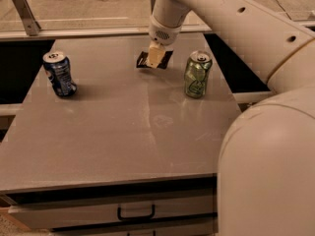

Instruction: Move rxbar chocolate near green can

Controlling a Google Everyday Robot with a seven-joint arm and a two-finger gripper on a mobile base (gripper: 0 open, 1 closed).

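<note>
The rxbar chocolate (166, 59), a small flat bar in a dark wrapper, is at the far middle of the grey table (123, 132), low over or on its surface. My gripper (155, 58) reaches down from above and is shut on the bar; its pale fingers cover the bar's middle. The green can (198, 75), shiny with a silver top, stands upright a short way to the right of the bar and a little nearer the camera.
A blue can (59, 73) with white print stands at the table's left. My large white arm (266, 132) fills the right side and hides the table's right front corner. A drawer with a dark handle (135, 214) sits below the front edge.
</note>
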